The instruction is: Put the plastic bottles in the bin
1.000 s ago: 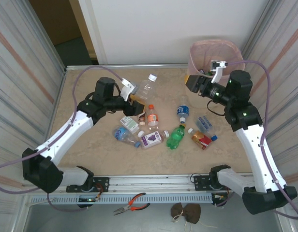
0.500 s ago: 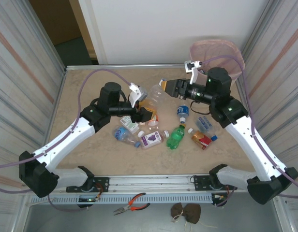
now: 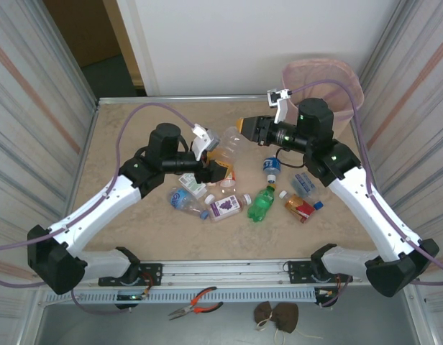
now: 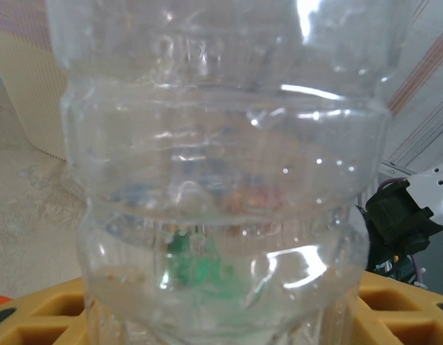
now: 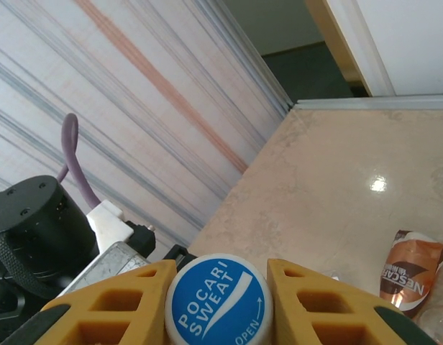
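A clear plastic bottle (image 3: pixel 229 140) hangs above the table's middle, held from both ends. My left gripper (image 3: pixel 217 155) is shut on its body, and that ribbed body (image 4: pixel 221 180) covers the left wrist view between the yellow fingers (image 4: pixel 394 316). My right gripper (image 3: pixel 245 129) is shut on its blue-and-white cap (image 5: pixel 218 305), whose sides the yellow fingers (image 5: pixel 106 309) touch. Several more plastic bottles lie below, among them a green one (image 3: pixel 261 203), a purple-labelled one (image 3: pixel 227 207) and a red-labelled one (image 3: pixel 299 208). The pink bin (image 3: pixel 347 79) stands at the back right corner.
More bottles lie nearby: a blue-capped one (image 3: pixel 271 167), a bluish one (image 3: pixel 185 200) and a brown-labelled one (image 5: pixel 414 273). Striped side walls close in the table. Red-handled pliers (image 3: pixel 196 303) lie on the ledge below the front rail.
My right arm swung left from the bin to the held bottle and shut on its cap. My left gripper carried the bottle a little toward the middle, then stayed.
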{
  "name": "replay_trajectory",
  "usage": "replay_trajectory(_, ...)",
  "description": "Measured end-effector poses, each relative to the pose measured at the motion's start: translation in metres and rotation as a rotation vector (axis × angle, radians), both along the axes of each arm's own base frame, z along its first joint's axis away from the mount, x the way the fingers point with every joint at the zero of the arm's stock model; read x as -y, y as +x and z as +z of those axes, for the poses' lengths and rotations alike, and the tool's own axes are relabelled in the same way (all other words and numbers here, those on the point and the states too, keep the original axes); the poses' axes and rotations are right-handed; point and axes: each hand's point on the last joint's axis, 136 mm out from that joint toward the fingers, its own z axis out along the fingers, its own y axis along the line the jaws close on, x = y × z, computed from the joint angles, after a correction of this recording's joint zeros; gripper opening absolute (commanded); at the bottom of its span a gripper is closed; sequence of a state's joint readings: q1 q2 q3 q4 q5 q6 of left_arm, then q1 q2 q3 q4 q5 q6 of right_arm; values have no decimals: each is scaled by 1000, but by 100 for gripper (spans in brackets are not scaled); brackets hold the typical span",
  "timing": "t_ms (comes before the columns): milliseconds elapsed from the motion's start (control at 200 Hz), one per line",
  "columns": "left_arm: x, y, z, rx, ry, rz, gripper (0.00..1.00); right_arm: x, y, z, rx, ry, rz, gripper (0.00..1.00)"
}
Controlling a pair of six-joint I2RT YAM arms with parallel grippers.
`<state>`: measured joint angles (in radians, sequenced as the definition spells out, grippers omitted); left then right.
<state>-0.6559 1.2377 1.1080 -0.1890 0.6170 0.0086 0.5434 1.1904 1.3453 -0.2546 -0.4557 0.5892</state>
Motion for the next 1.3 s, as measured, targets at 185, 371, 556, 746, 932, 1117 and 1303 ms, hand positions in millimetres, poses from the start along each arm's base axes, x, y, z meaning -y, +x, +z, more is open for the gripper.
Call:
replay_trajectory(185, -3, -1, -1, 0, -3, 14, 71, -3, -2, -2, -6, -7, -1, 22)
replay_trajectory(371, -6, -2, 4, 20, -12, 27, 74, 2, 2, -9, -21, -39, -46, 22)
replay_trajectory(556, -8, -3, 7, 34, -17, 38, 75, 18, 7, -6, 1, -113, -129, 23)
replay_trajectory(746, -10, -4, 7, 37, -17, 41, 75, 49, 19, 12, 72, -209, -258, 25)
replay_trajectory(932, -15, -7, 10, 53, -21, 58, 75, 107, 44, 37, 131, -281, -445, 24)
replay_trajectory(1117, -21, -11, 20, 81, -36, 76, 75, 167, 77, 56, 155, -341, -617, 24)
replay_trajectory(1303, -26, -15, 21, 88, -36, 86, 75, 214, 115, 69, 165, -401, -734, 23)
